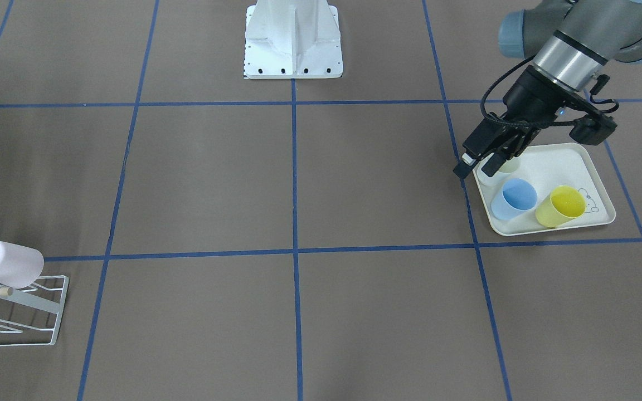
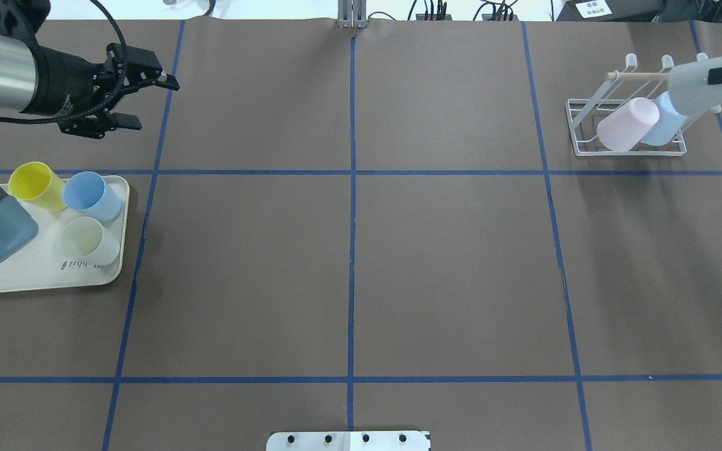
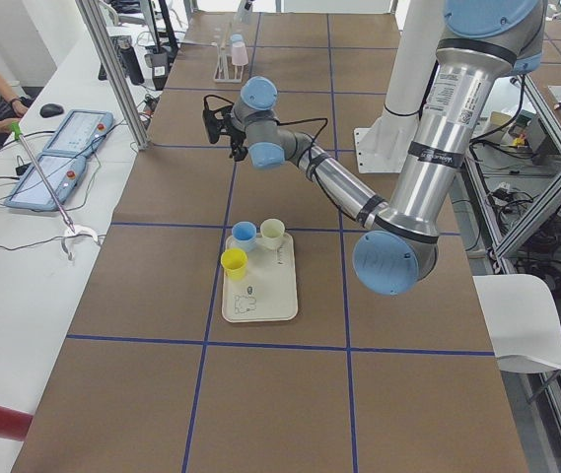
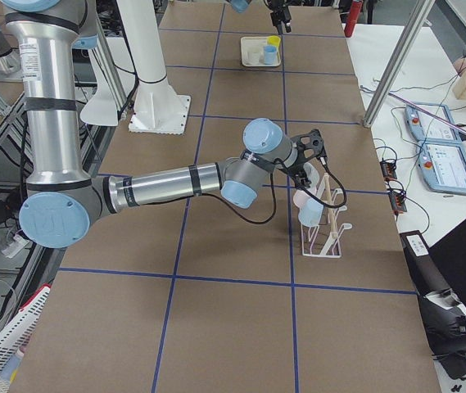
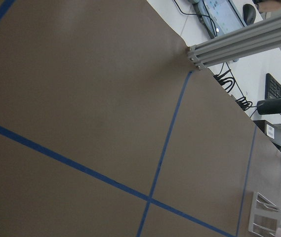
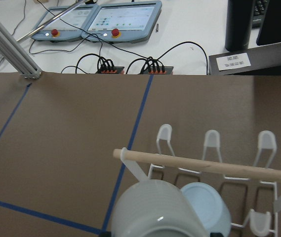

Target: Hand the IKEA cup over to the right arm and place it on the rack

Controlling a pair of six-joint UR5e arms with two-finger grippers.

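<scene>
left gripper (image 2: 159, 106) — aloft by tray (image 2: 41, 279), jaws apart, empty | right gripper (image 4: 308, 173) over rack (image 4: 323, 237) — gripping a cup

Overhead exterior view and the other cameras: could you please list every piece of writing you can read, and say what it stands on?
"rabbit", seemingly, seen upside down: on the cream tray.
Lettering on the left claw, on its black body: too small to read.
Lettering on the left arm, on its silver tube: too small.
The white label on the dark box, right wrist view: blurred.
</scene>
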